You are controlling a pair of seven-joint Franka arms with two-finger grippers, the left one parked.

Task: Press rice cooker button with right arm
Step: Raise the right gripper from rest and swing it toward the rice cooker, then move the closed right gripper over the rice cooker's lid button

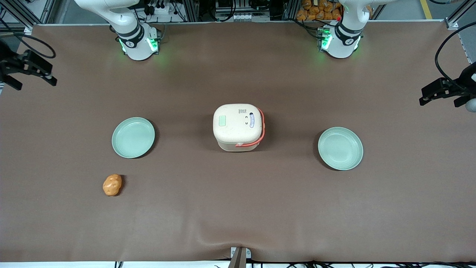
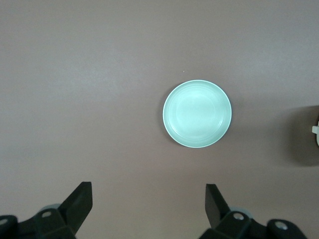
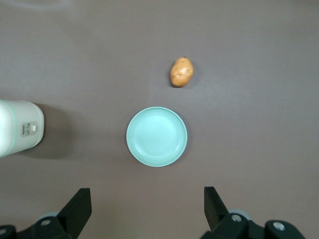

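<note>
Potato point(image 1: 112, 185) nearest; rice cooker point(image 1: 238, 127) label unreadable; gripper point(image 3: 144, 209) open.

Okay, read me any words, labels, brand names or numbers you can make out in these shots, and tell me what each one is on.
No text can be read anywhere.
Rice cooker lid: small dark printed block near the handle, too small to read.
Rice cooker lid: pale oval strip with marks, illegible.
Rice cooker wall: small label patch in the right wrist view, blurred.
Plates, potato, table: no markings.
The gripper is open above the plate; no lettering shows.
</note>
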